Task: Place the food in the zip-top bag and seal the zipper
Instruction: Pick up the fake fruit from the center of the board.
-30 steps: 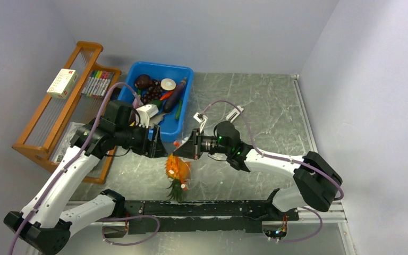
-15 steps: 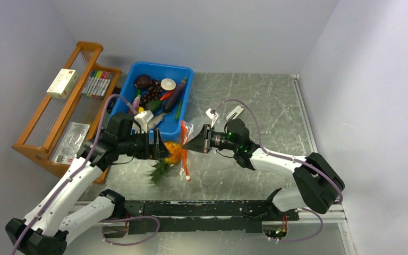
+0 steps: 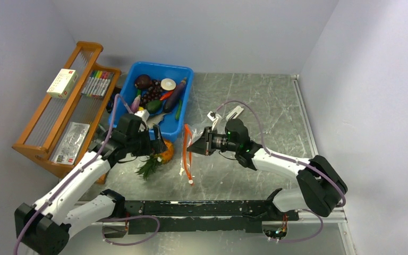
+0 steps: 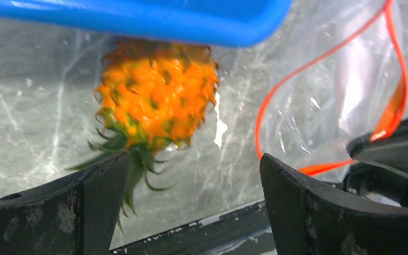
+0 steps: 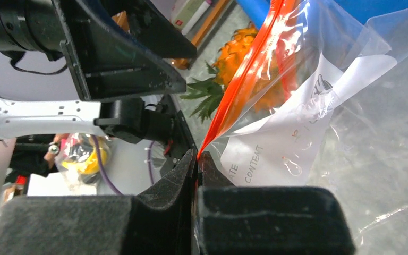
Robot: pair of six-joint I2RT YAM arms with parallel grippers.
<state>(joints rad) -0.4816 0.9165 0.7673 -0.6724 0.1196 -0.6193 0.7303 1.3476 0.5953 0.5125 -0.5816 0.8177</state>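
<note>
Pineapple (image 4: 156,101) dropped, ahead of left end effector (image 4: 191,164)

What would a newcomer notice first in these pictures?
The bright orange pineapple lies by the near wall of the blue bin, just ahead of the open left tool. Next, the clear zip-top bag hangs from the shut right tool, pinched at its red zipper.

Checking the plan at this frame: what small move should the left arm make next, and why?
Probably lower the open left gripper and close on the pineapple: it lies on the table beside the blue bin, outside the zip-top bag, whose zipper the right gripper pinches.
</note>
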